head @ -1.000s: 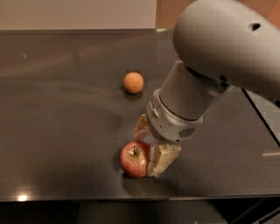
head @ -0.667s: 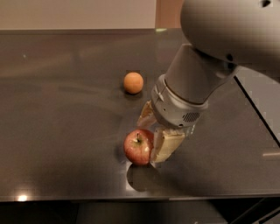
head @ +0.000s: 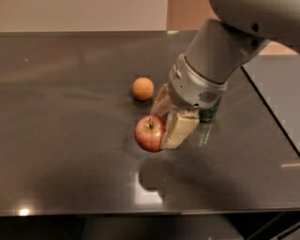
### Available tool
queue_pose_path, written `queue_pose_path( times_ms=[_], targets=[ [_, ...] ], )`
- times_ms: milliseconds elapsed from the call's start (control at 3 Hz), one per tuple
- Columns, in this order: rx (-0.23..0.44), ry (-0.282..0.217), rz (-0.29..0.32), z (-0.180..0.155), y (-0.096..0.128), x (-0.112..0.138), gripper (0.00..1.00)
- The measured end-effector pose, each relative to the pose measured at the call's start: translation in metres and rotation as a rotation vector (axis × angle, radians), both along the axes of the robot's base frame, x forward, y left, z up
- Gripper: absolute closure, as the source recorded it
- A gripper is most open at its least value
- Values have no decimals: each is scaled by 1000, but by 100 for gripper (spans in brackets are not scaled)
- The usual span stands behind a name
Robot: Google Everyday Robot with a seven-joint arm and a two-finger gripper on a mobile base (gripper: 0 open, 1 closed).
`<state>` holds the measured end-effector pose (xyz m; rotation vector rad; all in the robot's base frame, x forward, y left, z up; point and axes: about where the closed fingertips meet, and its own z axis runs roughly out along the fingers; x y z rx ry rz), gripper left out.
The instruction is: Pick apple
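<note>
Dark glossy tabletop [head: 70,140] — pale wall [head: 79,14] behind (light glints [head: 21,212] near front edge).

Gripper [head: 160,129] at mid-table, its two pale fingers [head: 180,129] clamped on the apple [head: 149,134], stem upward. The apple appears clear of the dark table [head: 61,140], with a shadow below it. An orange fruit [head: 143,88] rests near, behind. A green item [head: 211,112] is partly hidden by the arm, possibly a can.

One camera, high, tilted down at table [head: 56,140]; gripper [head: 159,131] clasping apple [head: 148,134] mid-frame.
</note>
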<state>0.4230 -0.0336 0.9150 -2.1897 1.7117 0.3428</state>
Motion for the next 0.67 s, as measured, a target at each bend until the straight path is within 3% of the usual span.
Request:
queue_pose_path(
  times_ms=[333,667],
  targets=[
    [43,7,-23,9,5,14,100],
    [43,7,-23,9,5,14,100]
  ],
)
